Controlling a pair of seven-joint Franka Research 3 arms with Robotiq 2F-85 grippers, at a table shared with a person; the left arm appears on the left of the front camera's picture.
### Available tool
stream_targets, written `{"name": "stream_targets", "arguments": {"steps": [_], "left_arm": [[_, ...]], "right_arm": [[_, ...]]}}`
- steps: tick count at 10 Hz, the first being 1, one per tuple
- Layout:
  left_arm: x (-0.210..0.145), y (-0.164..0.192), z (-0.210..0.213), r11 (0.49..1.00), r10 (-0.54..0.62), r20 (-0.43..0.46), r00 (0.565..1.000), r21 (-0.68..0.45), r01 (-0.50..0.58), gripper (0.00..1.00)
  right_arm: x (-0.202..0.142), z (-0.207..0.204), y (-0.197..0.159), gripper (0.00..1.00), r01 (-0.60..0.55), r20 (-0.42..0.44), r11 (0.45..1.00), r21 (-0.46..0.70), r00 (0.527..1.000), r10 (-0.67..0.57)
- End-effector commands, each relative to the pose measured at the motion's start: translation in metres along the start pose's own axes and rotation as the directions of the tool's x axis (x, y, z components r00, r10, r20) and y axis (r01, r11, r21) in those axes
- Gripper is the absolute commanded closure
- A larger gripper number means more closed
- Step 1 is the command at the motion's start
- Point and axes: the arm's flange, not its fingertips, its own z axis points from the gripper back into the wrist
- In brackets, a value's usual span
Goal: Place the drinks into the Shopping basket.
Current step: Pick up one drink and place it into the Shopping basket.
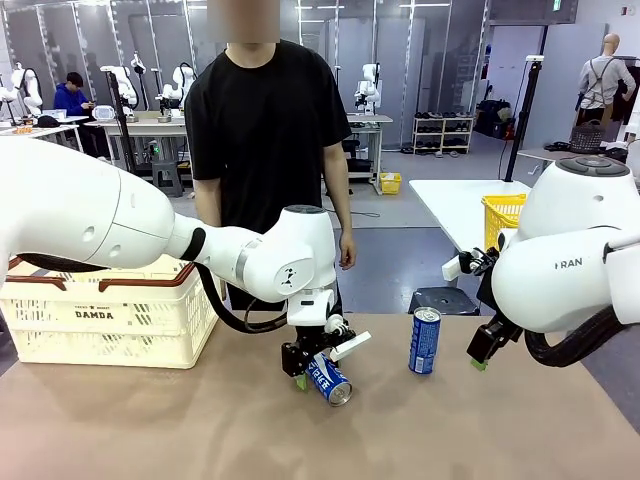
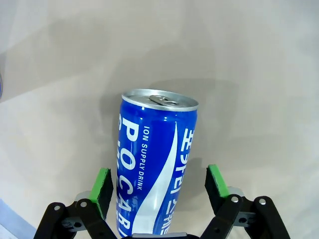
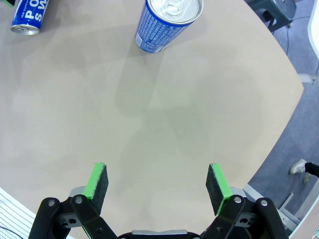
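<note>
The left claw (image 1: 318, 374) is low over the middle of the flat tan table (image 1: 180, 430). Its green pads (image 2: 103, 191) sit on both sides of a slim blue metal can with white letters (image 1: 329, 381). One pad is right at the can and the other has a small gap, so the claw is not squeezing it. The can is lying on its side. A second blue can (image 1: 425, 341) stands up to the right. The right claw (image 1: 479, 360) hangs just right of it, wide and holding nothing. The cream-white plastic basket with a brown-red rim (image 1: 120, 335) sits far left.

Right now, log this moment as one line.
left pincer: open, straddling lying blue can | right pincer: open, over table | upright blue can: untouched | Shopping basket: left side
</note>
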Motion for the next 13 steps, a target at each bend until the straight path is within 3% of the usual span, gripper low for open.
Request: {"name": "stream_targets", "arguments": {"steps": [1,9,11,12,13], "left_arm": [[-0.002,0.002,0.005,1.0,-0.016,0.048,0.999,-0.001,0.016,0.24],[0.002,0.0,0.001,1.0,0.016,0.053,0.998,0.0,-0.016,0.97],[0.014,-0.003,0.024,0.995,0.101,0.06,0.993,-0.001,-0.101,0.97],[0.022,-0.004,0.042,0.988,0.151,0.149,0.977,0.014,-0.154,0.97],[0.027,-0.004,0.057,0.978,0.201,0.155,0.967,0.017,-0.206,0.97]], "right_arm": [[-0.001,-0.001,0.0,0.01,0.004,-0.002,1.0,0.001,1.0,-0.004],[-0.001,-0.001,0.0,0.01,0.004,-0.002,1.0,0.001,1.0,-0.004],[-0.001,-0.001,0.0,0.01,0.004,-0.002,1.0,0.001,1.0,-0.004],[-0.001,-0.001,0.0,0.01,0.004,-0.002,1.0,0.001,1.0,-0.004],[-0.001,-0.001,0.0,0.01,0.004,-0.002,1.0,0.001,1.0,-0.004]]}}
